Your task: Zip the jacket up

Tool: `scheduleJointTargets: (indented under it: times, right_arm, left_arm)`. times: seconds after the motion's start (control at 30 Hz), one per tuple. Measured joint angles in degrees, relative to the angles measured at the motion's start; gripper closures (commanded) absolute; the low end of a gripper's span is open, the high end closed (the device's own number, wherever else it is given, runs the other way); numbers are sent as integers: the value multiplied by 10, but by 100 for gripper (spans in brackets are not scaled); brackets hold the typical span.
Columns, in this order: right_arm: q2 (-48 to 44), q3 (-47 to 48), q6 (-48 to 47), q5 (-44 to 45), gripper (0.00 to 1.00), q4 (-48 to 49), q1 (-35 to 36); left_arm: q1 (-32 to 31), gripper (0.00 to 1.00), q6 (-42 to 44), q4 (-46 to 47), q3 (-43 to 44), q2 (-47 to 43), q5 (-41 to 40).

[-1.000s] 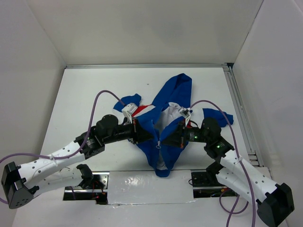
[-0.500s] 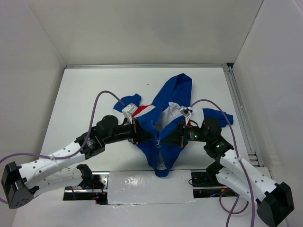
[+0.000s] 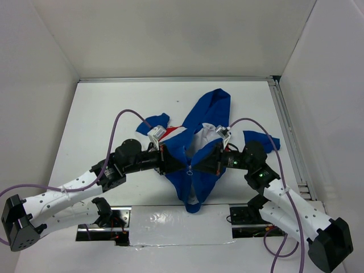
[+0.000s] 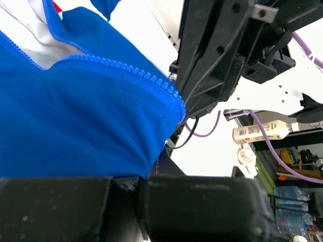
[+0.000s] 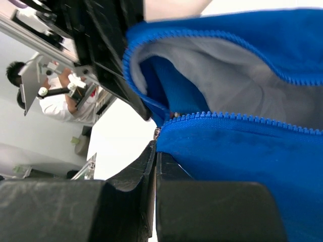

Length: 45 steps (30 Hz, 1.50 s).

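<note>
The jacket (image 3: 195,183) sits mid-table (image 3: 102,114), bunched between the two arms. Hood (image 3: 213,105) points at the far wall, hem end lies toward the arm bases. Blue shell, white lining (image 3: 203,139) showing in the open upper front, a bit of red on the left by the sleeve.

Left gripper (image 3: 181,165) comes in low from the left, jaws pinched on the jacket's blue front panel. In the left wrist view its fingers (image 4: 202,206) are almost together and the blue cloth drops straight into them. The zipper teeth (image 4: 126,70) run diagonally just above and end at the black body of the other arm's tool.

Right gripper (image 3: 200,165) comes in from the right, tip to tip with the left one, close to touching at the zipper. Jaws fully together. In the right wrist view there is only a hairline seam between the fingers (image 5: 212,212), with the blue panel going down into it. A small metal piece (image 5: 157,132) sits where the teeth rows meet. Can't tell if the pinch is on a pull tab or just on cloth.

From that point toward the hood the two rows of teeth spread apart, with lining between them. Toward the hem, can't tell.

Purple cables (image 3: 122,119) loop over both arms. A person in a white shirt (image 5: 55,98) is in the background of the right wrist view.
</note>
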Motion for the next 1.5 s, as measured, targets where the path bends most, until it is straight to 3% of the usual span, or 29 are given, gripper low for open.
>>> scheduleJointTargets:
  times: [0.6, 0.63, 0.7, 0.8, 0.9, 1.07, 1.3, 1.5]
  right_arm:
    - [-29, -19, -17, -24, 100, 44, 0]
    - [-28, -19, -21, -28, 100, 43, 0]
    - [-27, -19, -27, -32, 100, 38, 0]
    - [-27, -19, -33, -35, 100, 36, 0]
    - [-27, -19, -32, -35, 100, 38, 0]
    - [-26, -19, -24, -35, 100, 54, 0]
    - [-11, -19, -14, -30, 100, 58, 4]
    - [-10, -19, -13, -16, 100, 58, 9]
  left_arm:
    - [0, 99, -16, 12, 0, 1, 49]
    - [0, 88, -16, 12, 0, 2, 51]
    - [0, 75, -17, 10, 0, 6, 54]
    - [0, 62, -18, 8, 4, 13, 57]
    - [0, 60, -19, 9, 7, 17, 63]
    - [0, 67, -19, 8, 11, 30, 71]
    - [0, 100, -17, 8, 13, 40, 76]
    - [1, 100, -14, 16, 13, 40, 78]
